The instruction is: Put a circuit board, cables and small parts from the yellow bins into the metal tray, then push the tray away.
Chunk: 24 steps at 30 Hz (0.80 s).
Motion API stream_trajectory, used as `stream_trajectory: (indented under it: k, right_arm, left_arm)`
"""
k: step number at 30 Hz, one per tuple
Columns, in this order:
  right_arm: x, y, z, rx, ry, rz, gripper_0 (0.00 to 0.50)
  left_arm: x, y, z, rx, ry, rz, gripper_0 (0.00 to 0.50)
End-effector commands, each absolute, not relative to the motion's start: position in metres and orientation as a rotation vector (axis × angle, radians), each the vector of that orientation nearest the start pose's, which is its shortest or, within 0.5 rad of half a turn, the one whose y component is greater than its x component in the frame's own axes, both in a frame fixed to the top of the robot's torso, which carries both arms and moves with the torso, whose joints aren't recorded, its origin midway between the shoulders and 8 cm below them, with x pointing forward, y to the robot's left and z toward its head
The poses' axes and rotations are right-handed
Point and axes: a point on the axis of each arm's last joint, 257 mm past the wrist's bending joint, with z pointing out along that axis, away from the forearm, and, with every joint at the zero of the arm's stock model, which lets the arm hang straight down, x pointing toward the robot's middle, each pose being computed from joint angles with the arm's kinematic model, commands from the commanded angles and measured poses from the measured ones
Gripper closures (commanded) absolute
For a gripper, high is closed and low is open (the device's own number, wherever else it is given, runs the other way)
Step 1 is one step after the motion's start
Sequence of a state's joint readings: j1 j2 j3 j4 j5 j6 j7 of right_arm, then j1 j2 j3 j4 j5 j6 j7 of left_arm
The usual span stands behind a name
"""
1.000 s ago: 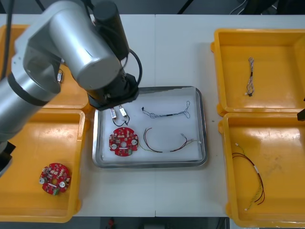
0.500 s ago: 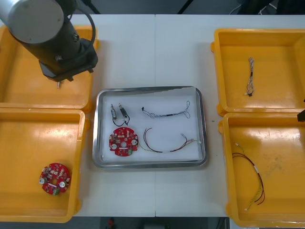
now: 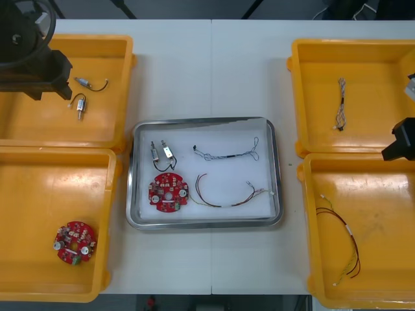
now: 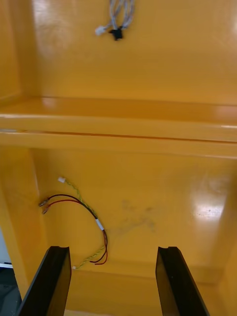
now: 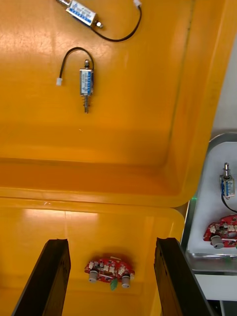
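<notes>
Front view: your filled metal tray (image 3: 277,175) lies mid-table, long axis left to right. Left gripper (image 5: 109,243), spread wide and empty, hangs nearer it than right gripper (image 4: 112,249), equally wide.

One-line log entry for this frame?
left gripper: open, above left bins | right gripper: open, above right bins | tray: circuit board, two small metal parts, two cables | push: not yet done

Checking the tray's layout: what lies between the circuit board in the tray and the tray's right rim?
The red and yellow cable, curved on the white floor of the tray, right of the circuit board; the front view shows it.
</notes>
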<state>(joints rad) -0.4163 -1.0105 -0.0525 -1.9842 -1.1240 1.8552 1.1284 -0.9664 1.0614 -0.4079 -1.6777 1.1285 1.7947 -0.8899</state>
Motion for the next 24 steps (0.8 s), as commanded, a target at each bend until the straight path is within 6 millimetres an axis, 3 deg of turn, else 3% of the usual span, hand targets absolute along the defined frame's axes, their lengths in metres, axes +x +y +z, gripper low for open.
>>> stream_trajectory:
  k: [1, 6, 15, 24]
  right_arm:
    - [0.398, -0.314, -0.123, -0.377, 2.731, -0.054, 0.000]
    - [0.392, -0.273, -0.128, -0.619, 2.670, -0.066, 0.000]
    - [0.378, -0.205, -0.144, -0.995, 2.573, -0.045, 0.000]
    - [0.370, -0.143, -0.157, -1.434, 2.383, -0.025, 0.000]
  left_arm:
    - [0.491, 0.328, -0.036, -0.113, 2.691, 0.025, 0.000]
    - [0.480, 0.357, -0.044, -0.015, 2.697, -0.011, 0.000]
    - [0.446, 0.406, -0.054, -0.058, 2.718, 0.054, 0.000]
    - [0.425, 0.418, -0.079, -0.100, 2.714, 0.046, 0.000]
